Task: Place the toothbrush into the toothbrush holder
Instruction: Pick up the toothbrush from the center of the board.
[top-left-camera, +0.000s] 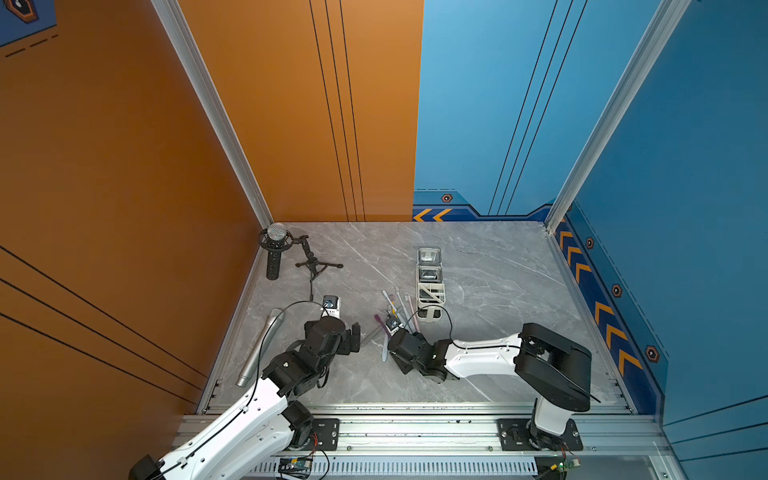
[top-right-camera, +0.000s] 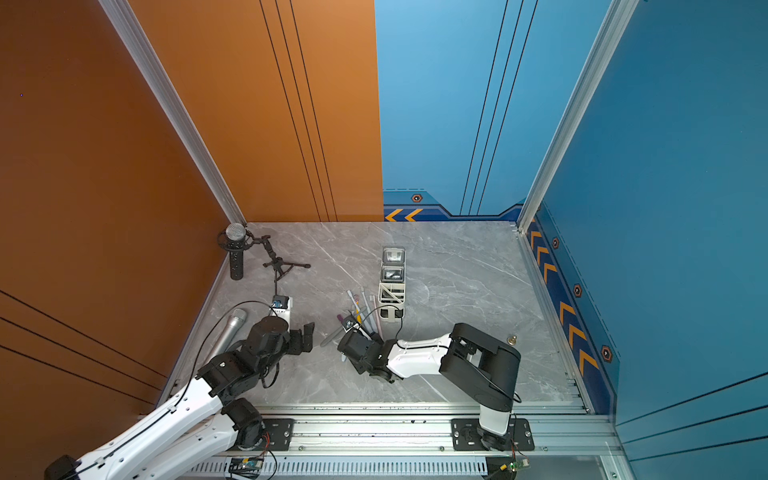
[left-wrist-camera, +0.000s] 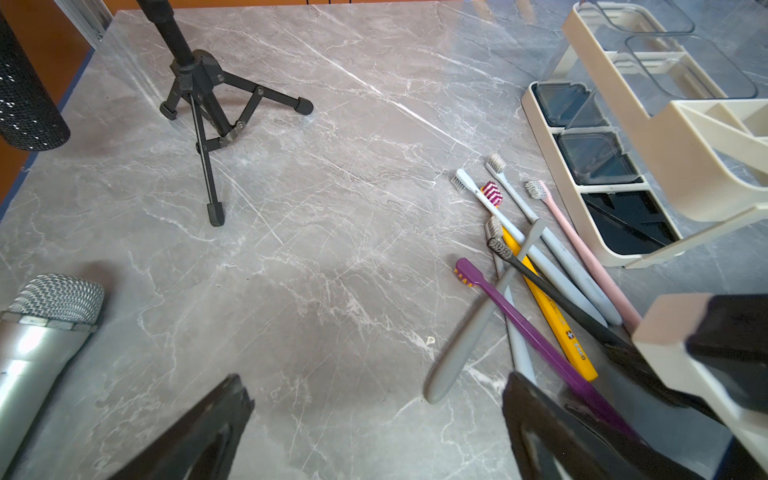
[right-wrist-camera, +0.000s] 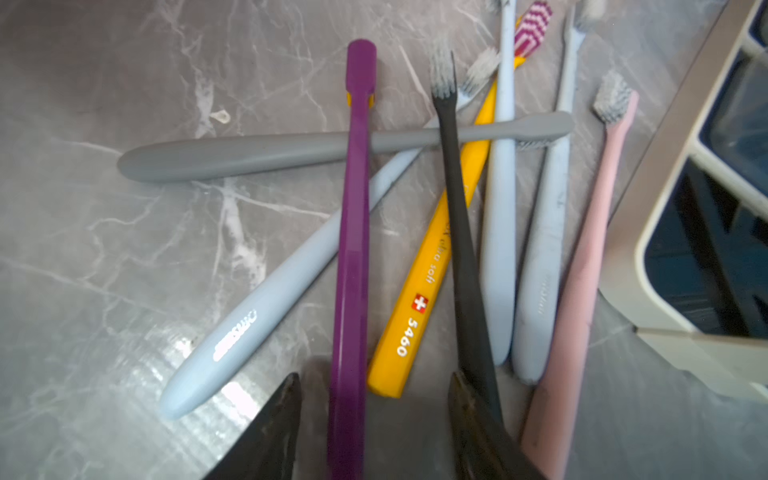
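Toothbrush (right-wrist-camera: 351, 249) (purple) lies between right gripper's (right-wrist-camera: 376, 376) parted jaws, seemingly unclamped; left gripper (left-wrist-camera: 376, 376) wide apart, holding nothing; holder (top-left-camera: 419, 291) nearby.

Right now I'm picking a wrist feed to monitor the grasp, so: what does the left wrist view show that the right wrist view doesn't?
Only the left wrist: the silver microphone, the black tripod stand and the clear cups of the toothbrush holder.
Only the right wrist: the fingers of the right gripper standing apart astride the purple toothbrush, and brand print on a pale blue toothbrush.
Both: the toothbrush pile and the holder's base.
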